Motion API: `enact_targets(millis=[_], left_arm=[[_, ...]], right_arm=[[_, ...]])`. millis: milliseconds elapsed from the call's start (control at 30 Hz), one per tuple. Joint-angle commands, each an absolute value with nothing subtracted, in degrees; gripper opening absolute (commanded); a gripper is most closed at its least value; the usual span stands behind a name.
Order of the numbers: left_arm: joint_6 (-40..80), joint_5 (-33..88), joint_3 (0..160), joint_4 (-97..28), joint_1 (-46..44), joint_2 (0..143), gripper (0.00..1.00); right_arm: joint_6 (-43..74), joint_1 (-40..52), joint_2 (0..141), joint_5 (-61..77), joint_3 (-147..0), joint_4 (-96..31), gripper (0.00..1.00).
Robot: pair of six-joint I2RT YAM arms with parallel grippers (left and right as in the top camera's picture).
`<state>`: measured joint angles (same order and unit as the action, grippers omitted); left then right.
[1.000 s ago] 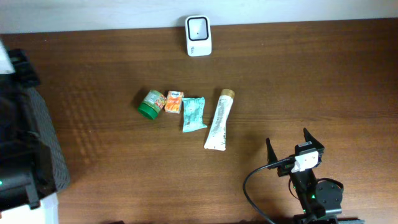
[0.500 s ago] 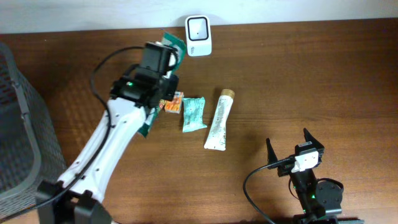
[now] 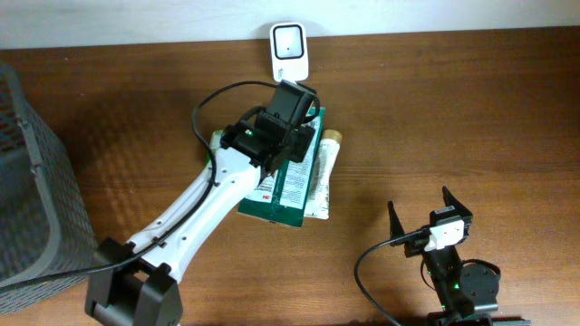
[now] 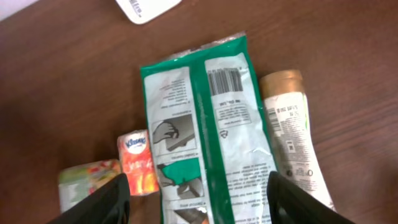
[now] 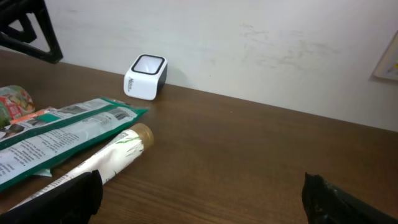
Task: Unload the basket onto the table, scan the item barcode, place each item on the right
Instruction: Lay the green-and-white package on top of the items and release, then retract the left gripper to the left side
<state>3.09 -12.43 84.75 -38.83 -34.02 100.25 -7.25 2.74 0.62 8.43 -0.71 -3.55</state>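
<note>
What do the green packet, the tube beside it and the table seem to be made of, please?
The green packet looks like thin glossy plastic film: it crinkles and shines. The tube seems soft plastic, matte, with a gold cap. The table shows dark wood grain; solid or laminate, unclear.

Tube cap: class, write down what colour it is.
Golden brown. The cap shows best in the left wrist view.

Light: I'm seeing soft, even brightness from above.
Glare: the table (image 3: 136,181) is showing faint sheen.
Blur: my left fingers (image 4: 99,202) are looking soft.
</note>
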Motion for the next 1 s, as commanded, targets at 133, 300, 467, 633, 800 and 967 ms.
enact_targets(millis=[133, 300, 467, 633, 800, 967], left_arm=[[6.3, -12.7, 106.7, -65.1, -15.3, 92.1, 0.54], [6.9, -11.1, 109.9, -80.6, 4.9, 91.9, 0.58], [6.7, -6.7, 109.0, -82.8, 17.4, 91.9, 0.56], [3.1, -6.7, 103.1, -80.2, 22.3, 91.9, 0.54], [0.1, -8.4, 100.4, -79.5, 25.5, 91.8, 0.56], [-6.2, -9.3, 100.4, -74.0, 34.6, 91.9, 0.55]], right_arm=[[-6.6, 3.0, 0.2, 8.3, -0.3, -3.7, 0.98], [-6.6, 3.0, 0.2, 8.3, -0.3, -3.7, 0.98], [-6.6, 3.0, 0.2, 8.3, -0.3, -3.7, 0.98], [-6.6, 3.0, 0.2, 8.3, -0.3, -3.7, 0.99], [-6.6, 3.0, 0.2, 8.3, -0.3, -3.7, 0.98], [-6.6, 3.0, 0.2, 8.3, -0.3, -3.7, 0.98]])
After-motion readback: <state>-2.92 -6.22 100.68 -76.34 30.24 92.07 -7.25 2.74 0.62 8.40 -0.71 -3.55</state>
